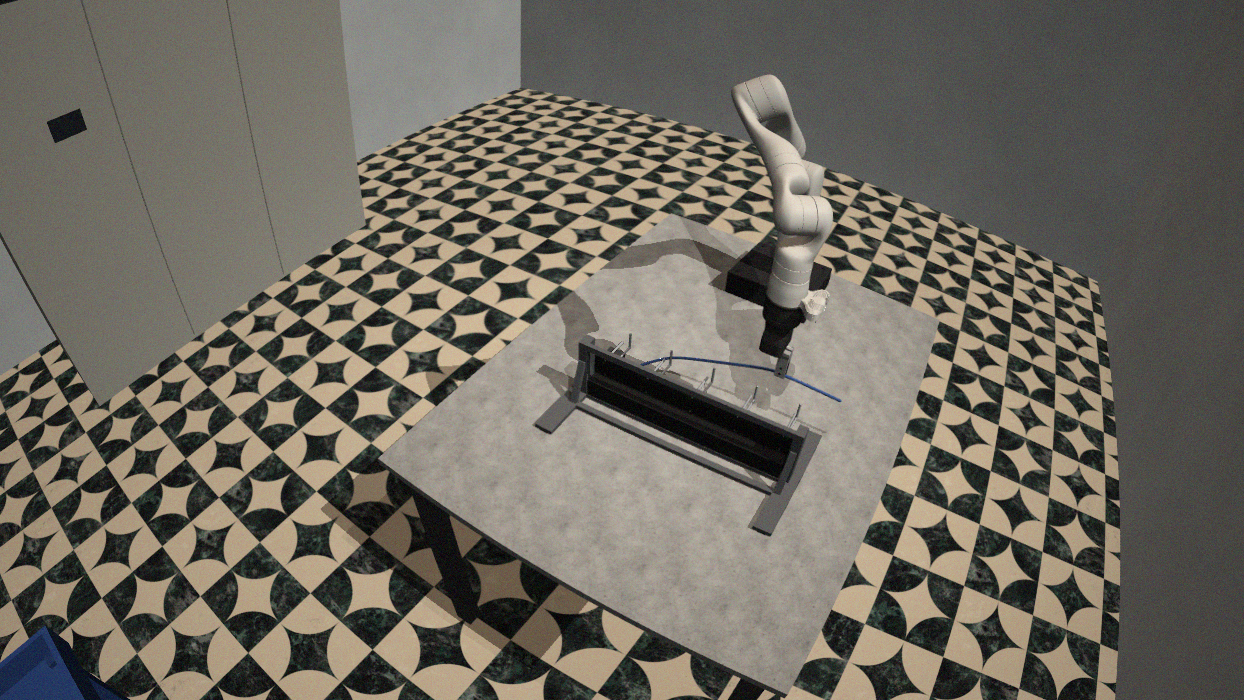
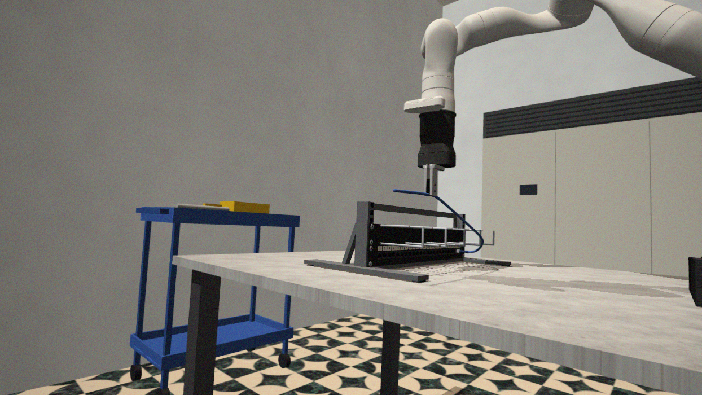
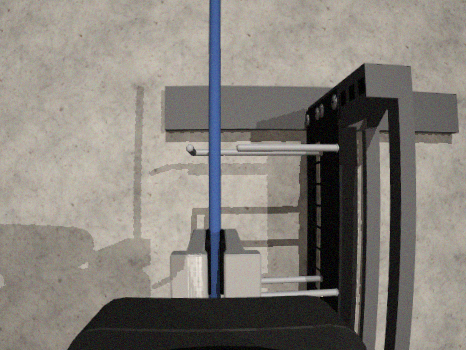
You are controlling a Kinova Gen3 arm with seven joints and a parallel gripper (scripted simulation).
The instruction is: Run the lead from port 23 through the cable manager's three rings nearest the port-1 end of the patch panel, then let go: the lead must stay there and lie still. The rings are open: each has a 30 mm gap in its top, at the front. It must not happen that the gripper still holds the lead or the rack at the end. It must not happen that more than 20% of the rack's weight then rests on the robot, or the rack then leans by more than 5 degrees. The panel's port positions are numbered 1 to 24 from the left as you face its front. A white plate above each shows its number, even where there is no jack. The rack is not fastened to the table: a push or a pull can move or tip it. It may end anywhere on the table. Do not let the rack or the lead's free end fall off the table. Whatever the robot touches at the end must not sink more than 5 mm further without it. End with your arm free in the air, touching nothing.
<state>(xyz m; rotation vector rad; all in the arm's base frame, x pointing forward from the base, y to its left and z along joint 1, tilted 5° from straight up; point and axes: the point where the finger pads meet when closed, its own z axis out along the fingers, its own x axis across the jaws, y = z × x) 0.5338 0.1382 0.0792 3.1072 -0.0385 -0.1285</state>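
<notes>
The rack (image 1: 687, 409) stands on the table with its black patch panel (image 2: 417, 245) and several wire rings (image 2: 444, 236) sticking out of its front. The blue lead (image 1: 739, 370) is plugged in near the panel's right end (image 2: 464, 250), loops out and rises to my gripper (image 2: 431, 189). The gripper is shut on the lead and holds it above the top of the rack. The free end (image 2: 396, 190) sticks out level toward the port-1 end. In the wrist view the lead (image 3: 215, 109) runs from the fingers parallel to the panel, above the outer part of a ring (image 3: 262, 150).
The rack's long feet (image 2: 365, 270) lie on the table. The arm's dark base (image 1: 756, 274) stands at the table's far edge. A blue cart (image 2: 215, 280) with a yellow box stands on the floor off the table.
</notes>
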